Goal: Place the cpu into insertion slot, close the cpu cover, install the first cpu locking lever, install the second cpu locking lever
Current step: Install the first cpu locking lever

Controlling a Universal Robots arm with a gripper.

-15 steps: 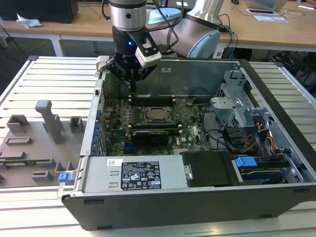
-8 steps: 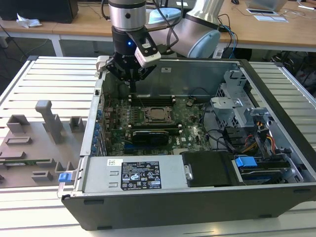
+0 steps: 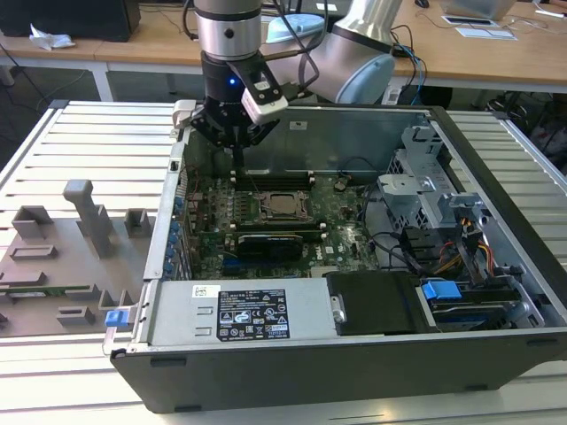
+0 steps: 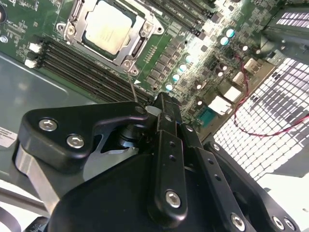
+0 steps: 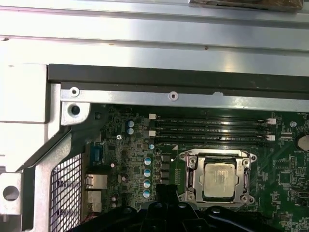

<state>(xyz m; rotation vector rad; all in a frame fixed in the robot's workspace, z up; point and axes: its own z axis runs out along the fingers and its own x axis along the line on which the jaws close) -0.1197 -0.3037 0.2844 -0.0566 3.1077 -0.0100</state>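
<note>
Under one cpu cover [image 5: 193,179], one cpu [image 5: 219,180]

Gripper [image 3: 237,163] hangs inside the open case [image 3: 496,221], fingers pinched together, tip just above the motherboard [image 3: 341,232]. It is up and toward the exterior view's left of the slot [image 3: 263,206]. Cpu [image 3: 283,204] sits in the slot. Grey fixture [image 3: 84,221] lies outside the case, exterior view's left.

Your arm [image 3: 354,62] bends in from the exterior view's right, wrist [image 3: 229,35] pointing straight down; your gripper [image 3: 237,149] hangs vertical, its fingers [image 4: 166,116] pressed together at the tips.
</note>
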